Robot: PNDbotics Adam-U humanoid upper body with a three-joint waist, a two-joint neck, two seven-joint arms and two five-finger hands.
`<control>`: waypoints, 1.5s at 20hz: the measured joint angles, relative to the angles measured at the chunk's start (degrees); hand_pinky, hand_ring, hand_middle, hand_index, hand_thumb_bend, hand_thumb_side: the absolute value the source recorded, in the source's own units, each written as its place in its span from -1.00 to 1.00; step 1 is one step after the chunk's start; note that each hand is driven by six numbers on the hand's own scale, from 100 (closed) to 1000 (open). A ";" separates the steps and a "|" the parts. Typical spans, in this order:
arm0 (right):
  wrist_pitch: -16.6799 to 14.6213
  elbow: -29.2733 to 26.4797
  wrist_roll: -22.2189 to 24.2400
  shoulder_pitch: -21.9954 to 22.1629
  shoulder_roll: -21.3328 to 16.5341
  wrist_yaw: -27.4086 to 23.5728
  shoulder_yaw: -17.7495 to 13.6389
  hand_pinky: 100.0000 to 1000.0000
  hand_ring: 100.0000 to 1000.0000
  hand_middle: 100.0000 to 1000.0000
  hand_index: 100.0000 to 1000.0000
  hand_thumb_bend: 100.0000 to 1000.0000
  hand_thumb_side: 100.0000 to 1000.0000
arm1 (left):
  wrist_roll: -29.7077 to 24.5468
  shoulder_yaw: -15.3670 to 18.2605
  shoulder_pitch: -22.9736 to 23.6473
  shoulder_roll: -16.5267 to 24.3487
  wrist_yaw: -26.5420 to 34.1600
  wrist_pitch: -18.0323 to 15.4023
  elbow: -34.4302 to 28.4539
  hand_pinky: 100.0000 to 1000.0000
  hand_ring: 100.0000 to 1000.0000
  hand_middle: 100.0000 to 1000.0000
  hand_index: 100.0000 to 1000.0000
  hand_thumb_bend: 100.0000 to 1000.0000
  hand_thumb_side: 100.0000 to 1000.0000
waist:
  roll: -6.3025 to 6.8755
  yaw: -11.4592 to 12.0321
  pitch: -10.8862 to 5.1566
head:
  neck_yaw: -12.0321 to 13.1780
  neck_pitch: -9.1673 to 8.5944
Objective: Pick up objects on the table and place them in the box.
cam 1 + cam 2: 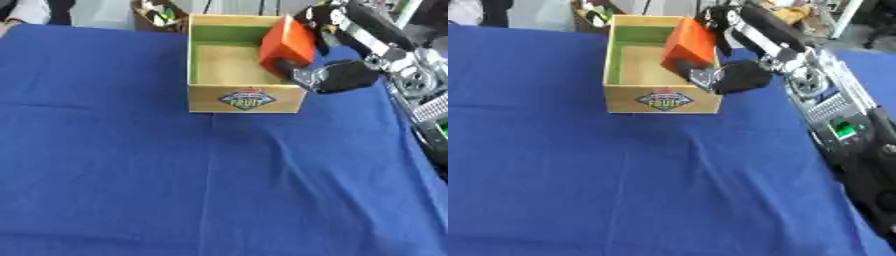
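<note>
Orange is the colour of the block (287,41) that the right hand (337,76) holds. In the left eye view, the hand comes in from the right side, and its dark fingers curl round the block's lower corner. The block sits up and to the left of the palm. It is tilted, with its long side running up and away from the hand. It hangs over the right wall of the box (246,98), partly above the open inside. The box floor is just to the left of the hand and lower down, and it looks bare, so there is room to drop the block. The wall right under the hand is the edge to watch.

In the right eye view, the same hand (737,77) shows beside the box's right wall (661,100), with the arm stretching back to the right. The block (690,44) leans in over the box. I think the next move is a small slide to the left, then letting go. The blue bench (623,180) on the near side of the hand shows nothing else to pick up. The left hand is not seen.
</note>
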 measured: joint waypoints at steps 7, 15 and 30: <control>0.48 7.13 -5.83 -3.29 -2.80 0.66 -1.40 0.26 0.09 -0.75 -0.59 -1.00 0.01 | -1.11 -0.27 -1.01 -0.07 0.38 -0.59 0.00 -1.00 -0.91 -0.85 -0.27 -1.00 1.00 | -0.57 3.69 2.41 | -6.86 -0.34; -0.03 15.06 -11.72 -5.48 -5.25 3.78 -1.75 0.24 0.08 -0.75 -0.58 -1.00 0.09 | -2.35 -0.75 -2.18 -0.60 0.45 -1.07 0.00 -1.00 -0.92 -0.85 -0.28 -1.00 1.00 | -1.36 6.81 4.67 | -11.23 -2.64; -3.55 27.24 -17.48 -7.51 -5.70 15.69 0.43 0.26 0.15 -0.68 -0.42 -1.00 0.45 | -3.03 -1.44 -3.39 -1.06 0.89 -1.17 0.00 -1.00 -0.92 -0.85 -0.28 -1.00 1.00 | -2.21 10.06 5.72 | -15.16 -4.76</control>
